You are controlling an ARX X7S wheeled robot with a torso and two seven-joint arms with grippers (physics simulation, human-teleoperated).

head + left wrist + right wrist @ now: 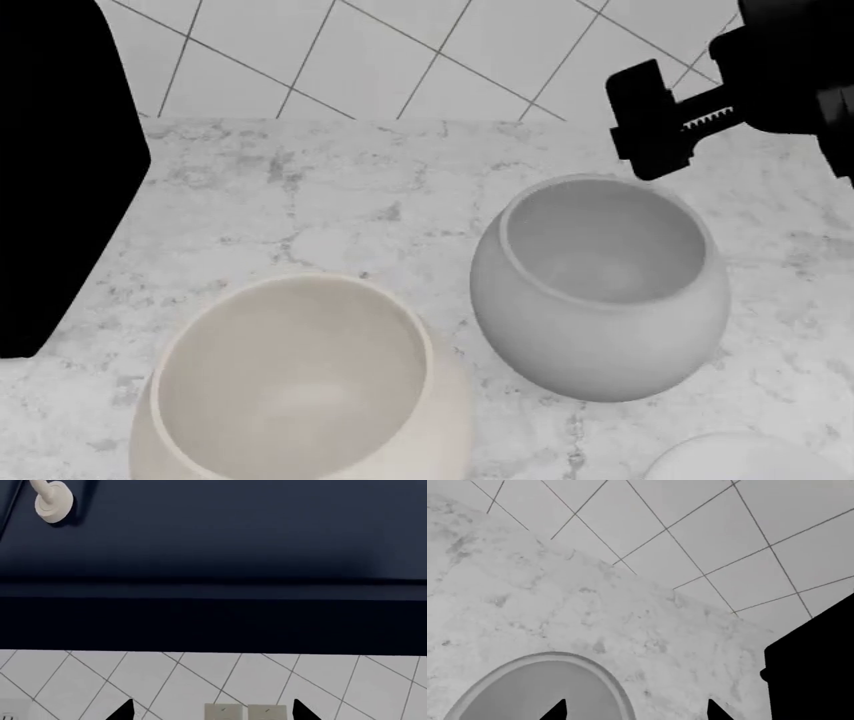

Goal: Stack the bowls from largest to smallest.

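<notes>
Sitting nearest on the marble desk (307, 190) is the large cream bowl (300, 385), and at the lower right corner of the head view a sliver of the small white bowl (727, 458) just peeks in. A little further back, close beside the cream one but not touching it, stands the grey pot-bellied bowl (601, 285), empty and upright. Above its far rim hangs the right claw (635, 711), its two tips spread apart and holding nothing, one over the bowl's mouth and the other over bare marble beyond the rim. Behind that is the tiled wall (400, 55).

The left claw (212, 711) is also parted and empty, aimed away at tiles and a dark panel (213, 550).

My worry is the grey bowl's rounded belly: a pinch on one rim could tip it, or knock it into the cream bowl, since they sit so close.
</notes>
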